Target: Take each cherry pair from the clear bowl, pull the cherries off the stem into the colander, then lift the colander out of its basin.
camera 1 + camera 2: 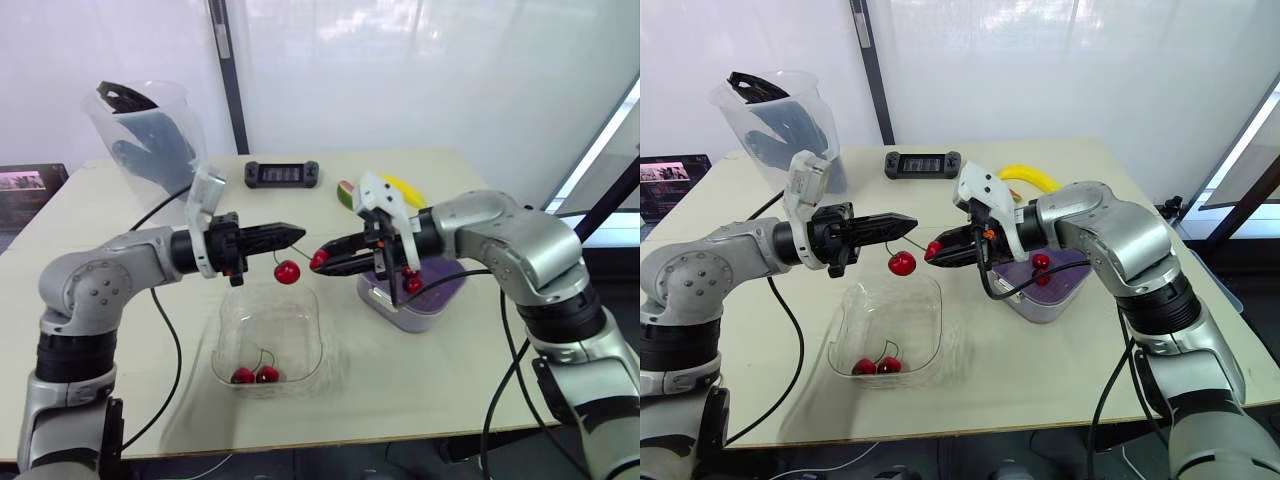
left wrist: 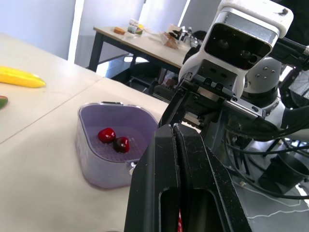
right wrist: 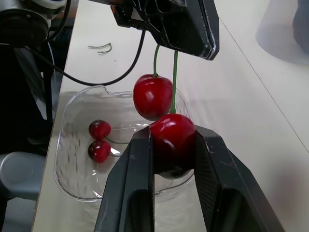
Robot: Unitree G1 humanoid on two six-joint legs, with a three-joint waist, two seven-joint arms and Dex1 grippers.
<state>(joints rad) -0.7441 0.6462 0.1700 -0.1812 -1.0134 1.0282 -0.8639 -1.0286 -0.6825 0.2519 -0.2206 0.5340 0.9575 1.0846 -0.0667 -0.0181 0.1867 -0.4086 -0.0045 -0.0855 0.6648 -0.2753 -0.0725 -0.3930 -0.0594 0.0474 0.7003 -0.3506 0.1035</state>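
I log: left hand [image 1: 297,236] pinching stem [image 3: 174,82], right hand [image 1: 319,262] clamping one cherry [image 3: 172,137] above bowl [image 1: 224,335]; colander [image 2: 139,139] holds two; one pair [image 1: 255,374] left.

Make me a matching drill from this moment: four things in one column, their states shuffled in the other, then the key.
Column one
1. left hand
2. right hand
3. clear bowl
4. colander

Column two
A. holds two loose cherries
B. clamped on a cherry
C. holds one cherry pair
D. pinching a green stem

Pairs: 1-D, 2-B, 3-C, 4-A
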